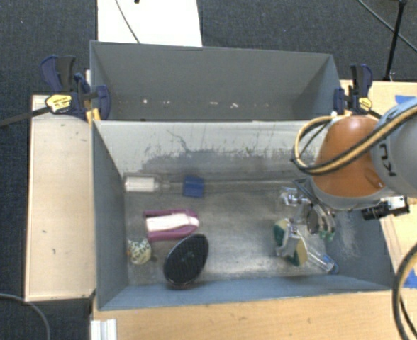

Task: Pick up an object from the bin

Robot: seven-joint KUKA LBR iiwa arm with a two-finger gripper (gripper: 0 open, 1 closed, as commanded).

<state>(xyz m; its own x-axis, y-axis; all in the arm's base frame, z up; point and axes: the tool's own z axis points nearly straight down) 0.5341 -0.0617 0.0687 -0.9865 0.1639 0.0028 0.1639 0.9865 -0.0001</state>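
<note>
My gripper [306, 210] hangs low in the bin's right part, under the arm's orange cover. Right beneath and in front of it lies a small jumble of a green, tan and white thing [291, 244] with a clear bluish piece [320, 262] beside it, near the bin's front right. The gripper's lower end is close above or touching this jumble; I cannot tell which. Nothing is seen lifted off the floor.
In the left half lie a pink and white object [170, 223], a black oval brush [186, 259], a small speckled ball [139, 251], a blue block [193, 185] and a white tube [141, 184] along the back wall.
</note>
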